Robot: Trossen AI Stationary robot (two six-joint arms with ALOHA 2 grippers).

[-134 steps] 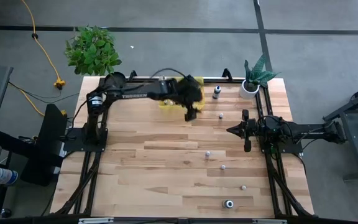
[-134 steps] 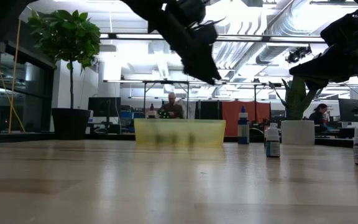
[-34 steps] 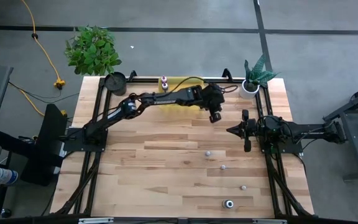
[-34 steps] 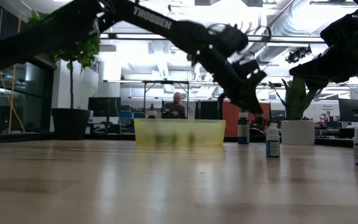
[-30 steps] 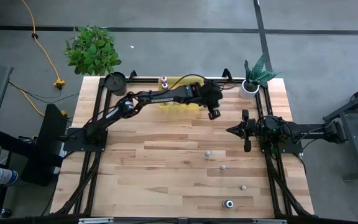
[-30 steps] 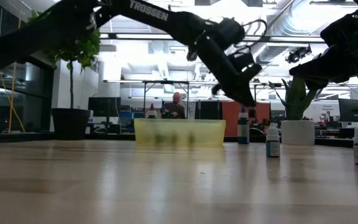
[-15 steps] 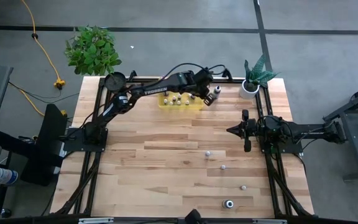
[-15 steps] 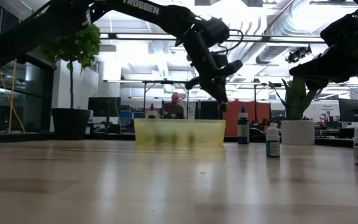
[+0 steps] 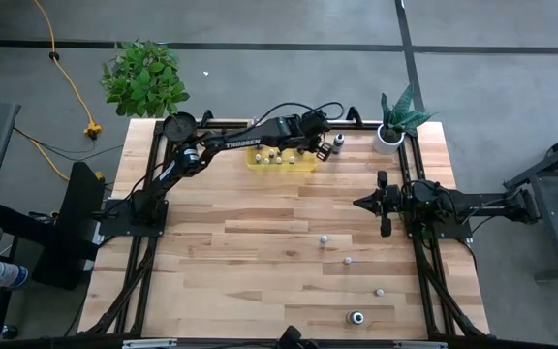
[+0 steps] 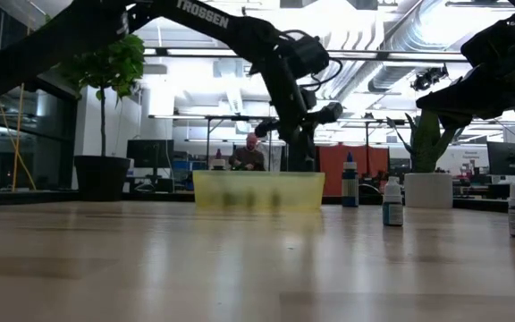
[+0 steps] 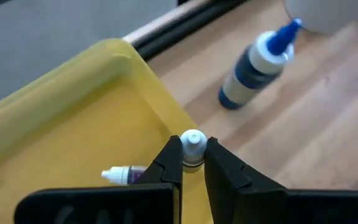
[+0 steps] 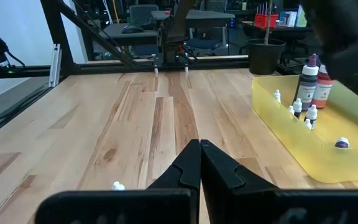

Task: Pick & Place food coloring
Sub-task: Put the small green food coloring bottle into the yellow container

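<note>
Food coloring bottle (image 11: 192,147), body hidden btwn tool fingers (image 11: 166,163)

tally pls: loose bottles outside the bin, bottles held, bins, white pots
loose bottles on the table: 5
bottle held by left gripper: 1
yellow bin: 1
white pot: 1
total: 8

Left arm stretched over the yellow bin (image 9: 281,160), left gripper (image 11: 193,163) fingers (image 11: 169,163) pinching a small white-capped bottle (image 11: 192,148), right arm waiting apart from the bin, right gripper (image 12: 200,151) fingers pressed together
</note>
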